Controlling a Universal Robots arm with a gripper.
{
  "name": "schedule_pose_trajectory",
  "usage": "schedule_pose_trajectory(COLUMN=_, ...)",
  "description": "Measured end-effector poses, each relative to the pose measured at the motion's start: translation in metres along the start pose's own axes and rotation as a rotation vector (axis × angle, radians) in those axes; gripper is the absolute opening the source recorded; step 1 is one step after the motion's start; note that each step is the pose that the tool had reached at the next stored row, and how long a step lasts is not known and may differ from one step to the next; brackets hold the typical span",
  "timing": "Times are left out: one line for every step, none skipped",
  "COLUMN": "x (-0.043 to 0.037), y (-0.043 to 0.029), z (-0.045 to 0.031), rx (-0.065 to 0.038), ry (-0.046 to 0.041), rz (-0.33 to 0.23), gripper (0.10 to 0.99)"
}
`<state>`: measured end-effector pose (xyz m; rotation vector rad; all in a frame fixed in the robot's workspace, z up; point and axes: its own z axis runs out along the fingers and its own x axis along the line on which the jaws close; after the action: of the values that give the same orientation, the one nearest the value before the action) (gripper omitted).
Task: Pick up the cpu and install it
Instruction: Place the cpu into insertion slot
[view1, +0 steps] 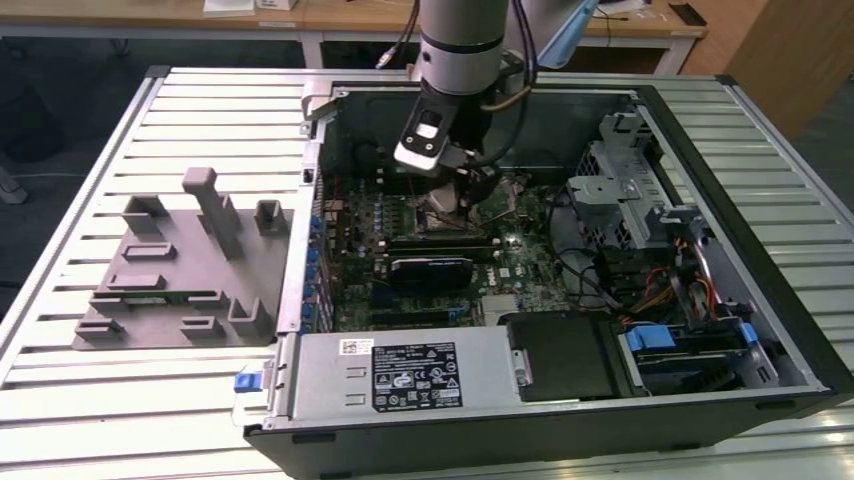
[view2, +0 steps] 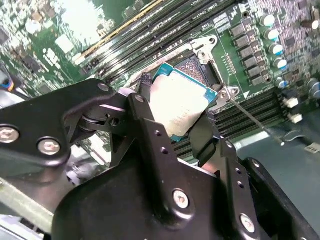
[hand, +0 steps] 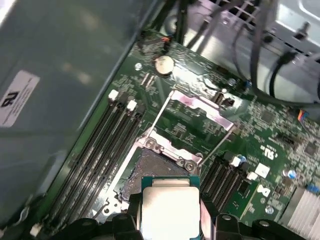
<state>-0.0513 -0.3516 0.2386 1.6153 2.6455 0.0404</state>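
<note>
**Installation step, pickup done.** We see the arm's black gripper inside the open black computer case, which lies on its side on the slatted metal surface.

The two black fingers are still wide open. They clamp opposite edges of the cpu, a small flat square chip with a silvery-white metal top plate and a thin green border. They hold nothing else.

In both wrist views the cpu hangs over the near edge of the square, metal-framed socket on the green motherboard. It covers the socket only partly. We cannot tell whether any corner touches the frame. The socket's silver load plate stands hinged open, leaving the pin field bare.

We judge the chip to be offset from the opening, and in the second wrist view it looks turned relative to the frame. Seating therefore calls for squaring its edges to the frame and centring it. It should then go in flat, without force, since the exposed pins look delicate.

The grey plastic fixture tray lies beside the case, on the exterior view's left.
</note>
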Motion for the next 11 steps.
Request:
schedule_pose_trajectory(x=0.0, y=0.0, z=0.0, rx=0.0, ry=-0.0007, rz=0.017, gripper=0.541)
schedule_pose_trajectory(x=0.0, y=0.0, z=0.0, rx=0.001, ry=-0.0015, rz=0.034, gripper=0.541)
schedule_pose_trajectory(x=0.0, y=0.0, z=0.0001, rx=0.001, ry=-0.0023, rz=0.052, gripper=0.541)
schedule_pose_trajectory(x=0.0, y=0.0, z=0.0001, rx=0.002, ry=-0.0031, rz=0.068, gripper=0.541)
schedule_pose_trajectory(x=0.0, y=0.0, z=0.0001, rx=0.002, ry=-0.0038, rz=0.085, gripper=0.541)
schedule_pose_trajectory(x=0.0, y=0.0, z=0.0002, rx=0.002, ry=-0.0045, rz=0.103, gripper=0.541)
schedule_pose_trajectory(x=0.0, y=0.0, z=0.0002, rx=0.003, ry=-0.0053, rz=0.12, gripper=0.541)
schedule_pose_trajectory(x=0.0, y=0.0, z=0.0002, rx=0.003, ry=-0.0061, rz=0.137, gripper=0.541)
schedule_pose_trajectory(x=0.0, y=0.0, z=0.0003, rx=0.003, ry=-0.0068, rz=0.153, gripper=0.541)
schedule_pose_trajectory(x=0.0, y=0.0, z=0.0003, rx=0.004, ry=-0.0075, rz=0.17, gripper=0.541)
schedule_pose_trajectory(x=0.0, y=0.0, z=0.0003, rx=0.004, ry=-0.0082, rz=0.187, gripper=0.541)
